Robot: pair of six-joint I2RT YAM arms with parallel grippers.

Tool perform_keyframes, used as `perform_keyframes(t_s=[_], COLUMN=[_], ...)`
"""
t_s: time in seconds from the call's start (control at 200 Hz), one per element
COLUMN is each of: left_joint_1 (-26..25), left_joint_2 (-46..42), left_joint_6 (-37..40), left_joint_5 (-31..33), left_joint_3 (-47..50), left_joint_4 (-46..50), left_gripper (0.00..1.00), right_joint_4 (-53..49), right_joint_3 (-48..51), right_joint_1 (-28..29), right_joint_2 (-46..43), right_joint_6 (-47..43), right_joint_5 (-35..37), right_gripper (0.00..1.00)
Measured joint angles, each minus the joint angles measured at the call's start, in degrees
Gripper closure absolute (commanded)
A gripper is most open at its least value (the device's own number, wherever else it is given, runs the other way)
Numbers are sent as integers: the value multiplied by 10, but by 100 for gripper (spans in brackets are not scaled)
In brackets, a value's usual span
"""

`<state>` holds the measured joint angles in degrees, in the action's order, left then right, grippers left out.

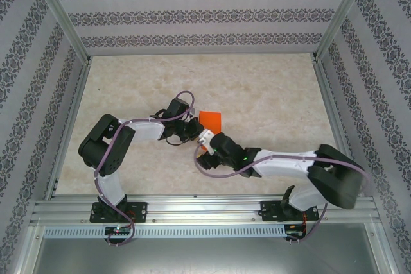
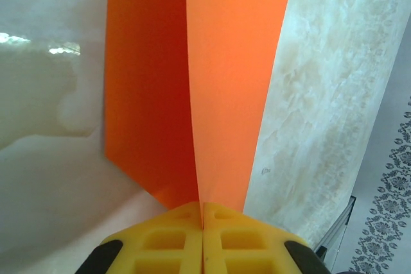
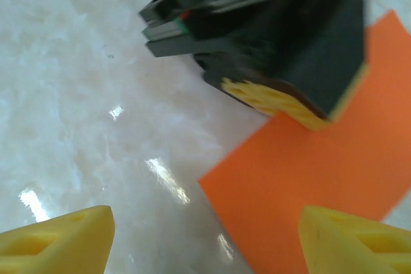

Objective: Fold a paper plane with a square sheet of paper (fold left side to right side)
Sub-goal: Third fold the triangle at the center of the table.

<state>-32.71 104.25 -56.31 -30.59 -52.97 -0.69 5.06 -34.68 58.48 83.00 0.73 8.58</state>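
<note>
Orange paper, one item: the square sheet of paper (image 1: pixel 210 120) lies near the middle of the table (image 1: pixel 270 88), just beyond the spot where the two arms meet.

Left gripper (image 2: pixel 202 208): we record it clenched on the sheet. In its wrist view the two yellow fingers (image 2: pixel 173 242) are pressed together with no gap, and the paper's edge is caught between them. From that pinch the sheet runs away in two panels that meet along a straight line, the left panel darker and the right one brighter. From the right wrist view we see the same gripper as a black body with yellow pads, sitting on the sheet's upper edge, while the rest of the sheet looks flat on the table.

Right gripper (image 3: pixel 205 242): we record it released. Its yellow fingertips (image 3: pixel 58 242) stand wide apart at the two lower corners of its view and grasp nothing. One tip is over bare table and the other over the sheet's near corner. We cannot tell whether that tip touches the paper.

Table: pale, marbled, glossy, with light reflections.

Surround: patterned walls (image 1: pixel 192 17) on three sides and a metal frame (image 1: pixel 192 210) along the near edge, where both arm bases are bolted.
</note>
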Motion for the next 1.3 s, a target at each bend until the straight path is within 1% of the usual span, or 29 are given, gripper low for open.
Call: perform_keyframes(t_s=[0.125, 0.235, 0.39, 0.63, 0.824, 0.959, 1.139, 1.299], left_joint_1=[0, 0, 0, 0, 0, 0, 0, 0], left_joint_2=[0, 0, 0, 0, 0, 0, 0, 0], left_joint_6=[-1, -2, -2, -2, -2, -2, -2, -2], left_joint_5=[0, 0, 0, 0, 0, 0, 0, 0], left_joint_3=[0, 0, 0, 0, 0, 0, 0, 0], left_joint_4=[0, -2, -2, -2, -2, -2, -2, -2], left_gripper=[92, 92, 92, 92, 92, 92, 91, 83], right_joint_4=[0, 1, 1, -10, -22, -33, -44, -51], right_joint_3=[-25, -33, -42, -74, -78, -80, -82, -83], right_joint_1=[16, 15, 15, 15, 15, 15, 15, 15], right_joint_2=[46, 63, 76, 95, 95, 95, 95, 95], right_joint_6=[-33, -48, -56, -66, -67, -68, -65, -65], right_joint_5=[24, 42, 63, 75, 79, 79, 78, 68], right_gripper=[24, 24, 28, 45, 61, 75, 100, 100])
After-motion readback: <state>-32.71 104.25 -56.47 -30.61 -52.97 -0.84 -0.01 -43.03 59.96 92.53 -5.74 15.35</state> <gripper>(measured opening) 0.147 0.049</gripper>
